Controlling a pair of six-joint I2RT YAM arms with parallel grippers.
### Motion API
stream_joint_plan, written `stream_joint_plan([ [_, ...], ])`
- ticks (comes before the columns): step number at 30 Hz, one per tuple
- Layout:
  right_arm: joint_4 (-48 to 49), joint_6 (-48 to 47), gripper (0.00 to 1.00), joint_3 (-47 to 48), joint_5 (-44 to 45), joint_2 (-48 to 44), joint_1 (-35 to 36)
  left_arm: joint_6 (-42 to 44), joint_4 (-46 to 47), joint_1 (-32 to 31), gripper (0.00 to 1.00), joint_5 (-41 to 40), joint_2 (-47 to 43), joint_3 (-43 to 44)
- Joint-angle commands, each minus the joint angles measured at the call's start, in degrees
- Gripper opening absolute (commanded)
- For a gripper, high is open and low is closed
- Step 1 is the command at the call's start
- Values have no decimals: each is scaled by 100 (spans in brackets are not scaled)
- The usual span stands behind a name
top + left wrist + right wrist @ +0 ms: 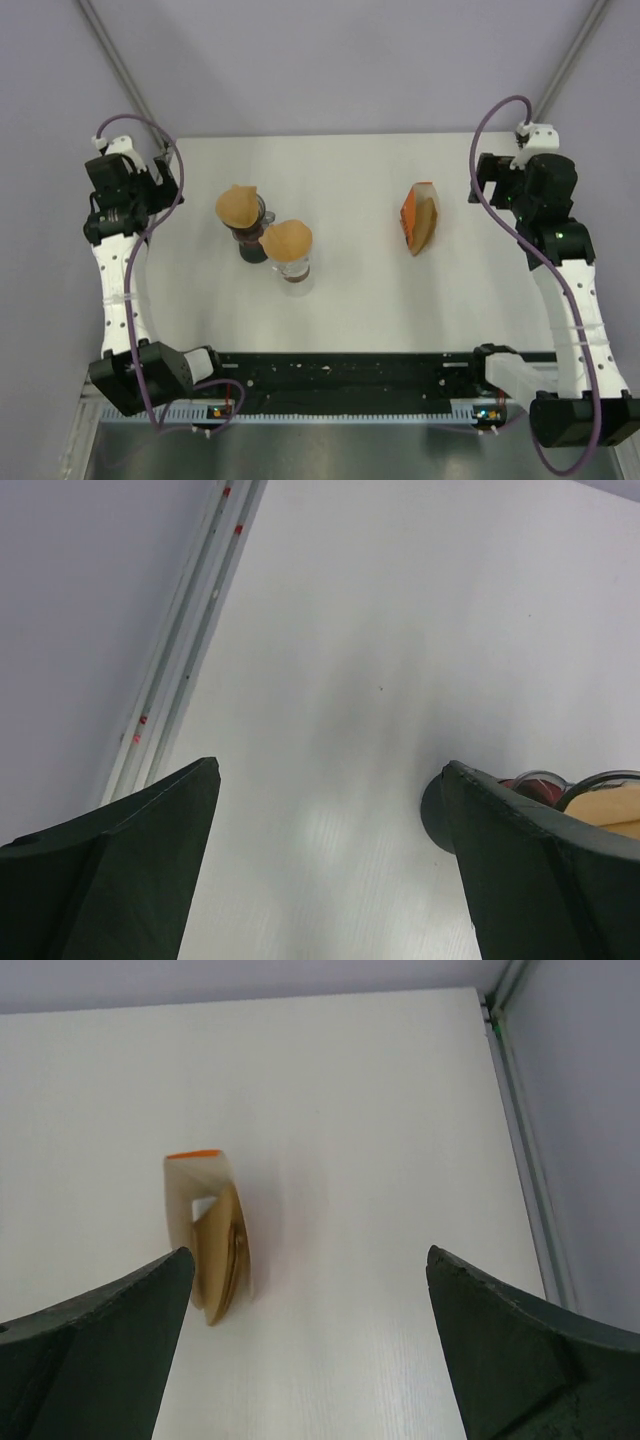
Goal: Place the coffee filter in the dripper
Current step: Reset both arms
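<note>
Perching on the dripper [294, 270] off to the right of the left end effector [330, 770], coffee filter [287, 239] looks loosely seated; a nudge could tip it out. Right end effector [305, 1255] and left both wide, empty.

— What is sitting where on the bench [370, 310]?
— Left of the middle, two drippers are standing just beside each other: the rear dripper [248, 242], and the near dripper [296, 273] to its right, nearer me. The first filter [238, 205] is resting in the rear one, the second filter [286, 239] in the near one.
— And rightward?
— The filter pack [421, 218] is sitting well apart from them. My left fingers [130, 880] are hanging left of the drippers, my right fingers [90, 1360] right of the pack.
</note>
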Motion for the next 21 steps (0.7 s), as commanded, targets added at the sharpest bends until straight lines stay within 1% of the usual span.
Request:
stream_joint_plan([
  [1,431,215,99,-855,31,-158,-342,-518,400,337,99,262,252,-86],
  [3,703,338,99,-1268,206,-255,-342,-485,530,400,99,141,297,-243],
  [11,1952,584,99,-2868,646,-677,-350,8,2138,409,99,-458,-142,-2026],
  [14,2347,611,99,-3325,647,-861,-350,192,2929,400,99,-458,-301,-2799],
  [16,2550,645,99,-3642,647,-1002,-350,254,3404,409,99,-300,-319,-3231],
  [18,2726,698,99,-3888,656,-1099,-350,202,3737,409,99,-107,-266,-3504],
  [21,3050,725,99,-4231,638,-1222,-351,-35,3809,409,99,210,-204,-3689],
])
